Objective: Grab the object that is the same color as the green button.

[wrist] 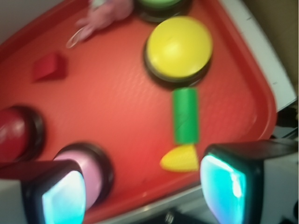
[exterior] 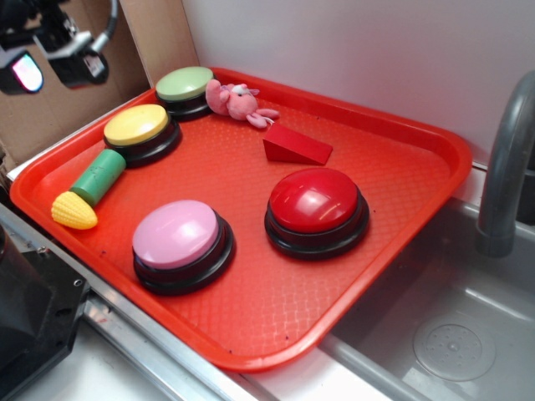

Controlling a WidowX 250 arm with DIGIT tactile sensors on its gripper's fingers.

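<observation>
- A red plastic tray (exterior: 401, 242) sat on a worktop beside a metal sink (exterior: 468, 334) with a grey faucet (exterior: 506, 167).
- The toy corn cob (exterior: 88, 190) lay on its side near the tray's left edge, with a separate green cylinder between it and the yellow button (exterior: 138, 125).
- In the wrist view the green cylinder lay just below the yellow button (wrist: 178, 47), its end very near the button's black base; whether they touched could not be told.
- The pale-green button (exterior: 185, 83) stood in the tray's far left corner, just behind the yellow button.
- A pink plush toy (exterior: 238, 102) lay just right of the green button, near the tray's back rim.
- A red wedge block (exterior: 295, 144) rested near the middle of the tray's back half, just beside the plush toy.
- A large red button (exterior: 316, 200) stood right of centre, and a large pink button (exterior: 180, 236) stood toward the front, apart from each other.
- The pincer (wrist: 140, 186) hung above the tray's left end with its two fingers spread wide and nothing between them.
- In the wrist view its left finger (wrist: 63, 198) overlapped the pink button, and its right finger (wrist: 224, 184) sat just right of the corn.
- In the exterior view only dark parts of the robot arm (exterior: 58, 46) showed at the upper left, well apart from the corn.
</observation>
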